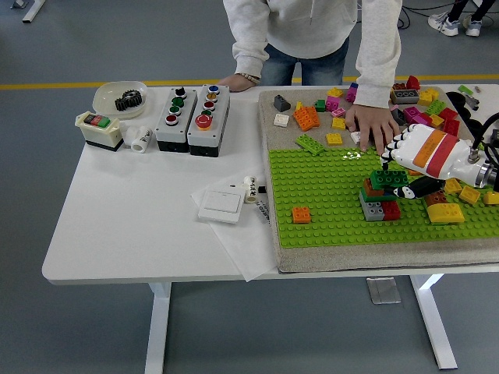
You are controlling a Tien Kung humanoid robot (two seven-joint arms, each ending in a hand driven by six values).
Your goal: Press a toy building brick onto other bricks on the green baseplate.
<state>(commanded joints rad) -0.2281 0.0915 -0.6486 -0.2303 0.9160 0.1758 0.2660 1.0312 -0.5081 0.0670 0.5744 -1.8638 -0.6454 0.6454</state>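
Nearest, at the bench front: a white switch on paper. Further left and back, button boxes and a bowl, out of the way. Then an orange brick, alone on the green baseplate. Next, a little stack of bricks, with a green brick on top. Person's hand flat just behind the plate, maybe to stop sliding. Right hand, fingers bent over the green brick, touching it, likely pushing down. Real grip? Hard to tell. Left hand not seen.
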